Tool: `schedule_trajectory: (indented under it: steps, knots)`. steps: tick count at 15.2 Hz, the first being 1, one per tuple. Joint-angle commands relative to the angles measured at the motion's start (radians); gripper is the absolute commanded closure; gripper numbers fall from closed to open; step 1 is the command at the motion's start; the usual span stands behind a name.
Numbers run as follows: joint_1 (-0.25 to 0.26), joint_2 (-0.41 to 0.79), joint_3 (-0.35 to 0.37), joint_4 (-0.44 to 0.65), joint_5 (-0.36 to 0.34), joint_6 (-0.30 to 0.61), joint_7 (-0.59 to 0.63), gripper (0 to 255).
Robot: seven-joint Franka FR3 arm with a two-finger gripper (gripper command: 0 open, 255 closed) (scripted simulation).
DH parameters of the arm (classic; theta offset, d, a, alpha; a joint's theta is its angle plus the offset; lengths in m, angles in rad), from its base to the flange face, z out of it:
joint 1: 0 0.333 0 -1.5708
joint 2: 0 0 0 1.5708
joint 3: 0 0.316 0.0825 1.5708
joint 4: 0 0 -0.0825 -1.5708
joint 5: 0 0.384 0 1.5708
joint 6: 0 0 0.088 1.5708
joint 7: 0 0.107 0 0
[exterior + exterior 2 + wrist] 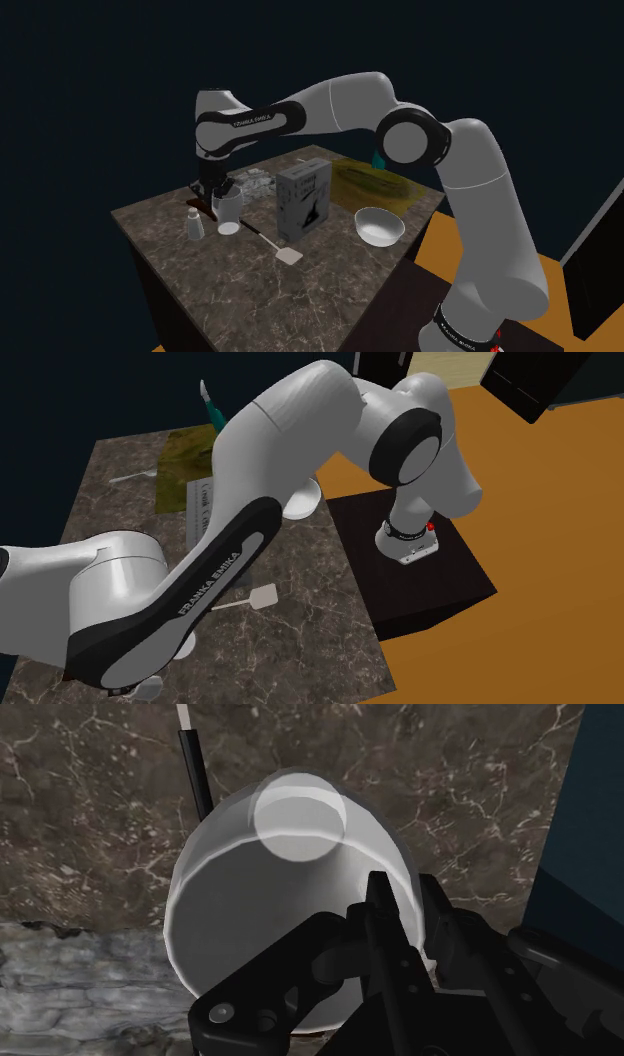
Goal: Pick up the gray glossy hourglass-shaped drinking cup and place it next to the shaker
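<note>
The cup (250, 944) is pale grey and glossy, its wall faintly see-through. In the wrist view its wide round mouth narrows to a smaller bright circle deep inside. It stands upright, long axis vertical, mouth opening up toward the hand (408, 900). The hand's two black fingers are clamped on the rim, one inside the mouth and one outside the wall.

In the shoulder view the cup (229, 206) sits left of centre in the frame, under the hand (212, 188), at the far left part of the dark marbled desk (230, 290). It is near the small white shaker (193, 224), with the grey box (304, 200) to its right.
</note>
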Motion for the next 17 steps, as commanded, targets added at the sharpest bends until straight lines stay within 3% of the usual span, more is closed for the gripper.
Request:
schedule_trajectory:
  steps: [1,11,12,17]
  knots:
    - [-0.001,0.007,-0.001,-0.014,0.000,0.022,-0.001,255]
    - [-0.001,0.019,-0.001,-0.033,-0.001,0.053,-0.002,255]
    - [0.000,0.019,-0.001,-0.033,-0.001,0.053,-0.002,0]
    - [-0.001,0.019,-0.001,-0.033,-0.001,0.053,-0.002,0]
